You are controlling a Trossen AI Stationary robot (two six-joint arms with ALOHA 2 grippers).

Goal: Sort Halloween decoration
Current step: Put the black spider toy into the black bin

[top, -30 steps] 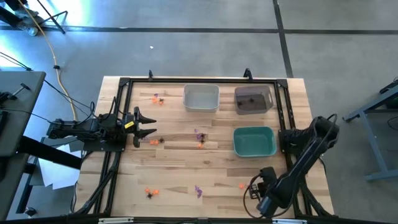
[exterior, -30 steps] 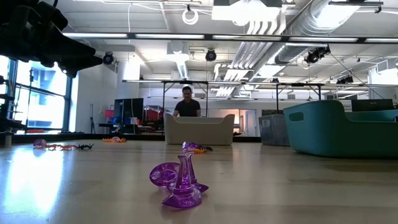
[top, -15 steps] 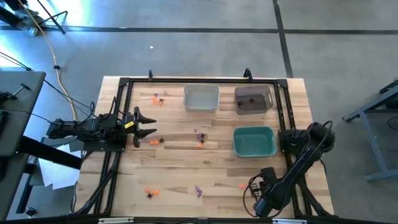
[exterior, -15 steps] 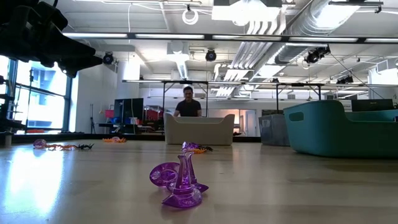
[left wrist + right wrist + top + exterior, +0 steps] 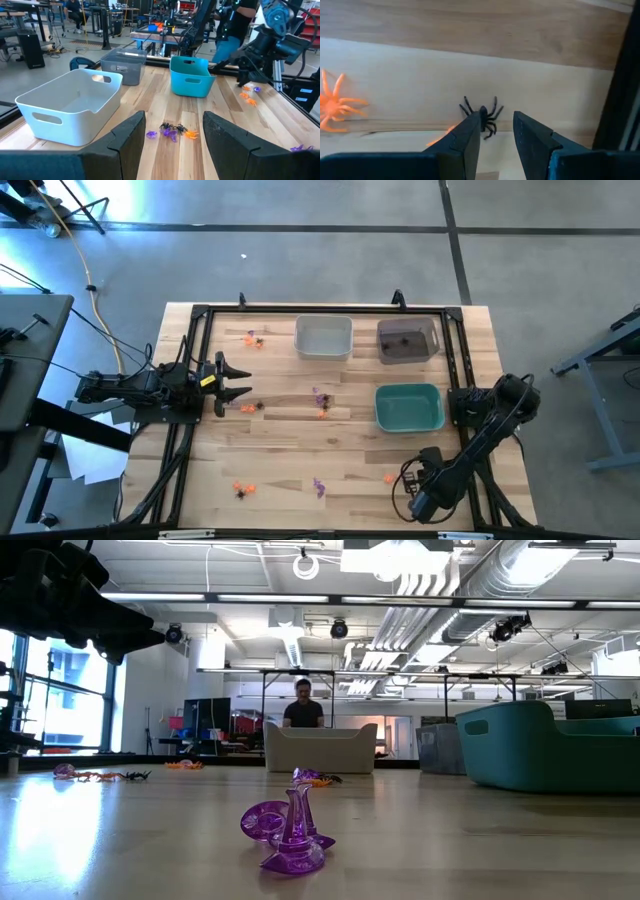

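Note:
Small orange, purple and black trinkets lie in scattered clusters on the wooden table, in the middle (image 5: 320,400), near the far-left corner (image 5: 252,337) and along the near edge (image 5: 240,488). My right gripper (image 5: 418,505) points down at the near-right part of the table and is open. In its wrist view its fingers (image 5: 496,117) stand on either side of a black spider (image 5: 482,117) that lies flat on the wood. An orange spider (image 5: 335,102) lies to one side. My left gripper (image 5: 235,385) waits open above the table's left side, facing a cluster of trinkets (image 5: 172,131). My right gripper comes at the black spider (image 5: 487,112) from above, pointing down. One fingertip (image 5: 470,127) covers part of the spider's legs. Whether it touches the spider, I cannot tell.
A white bin (image 5: 323,337) and a dark grey bin (image 5: 407,340) stand at the far edge, a teal bin (image 5: 408,407) right of the middle. A black frame (image 5: 192,360) borders the table. A purple trinket (image 5: 290,835) stands close to the low camera. A person stands beyond the far edge.
My right arm has folded a little, its elbow shifting toward the table's left, and its gripper has come down closer to the table. The trinkets and bins have stayed in place.

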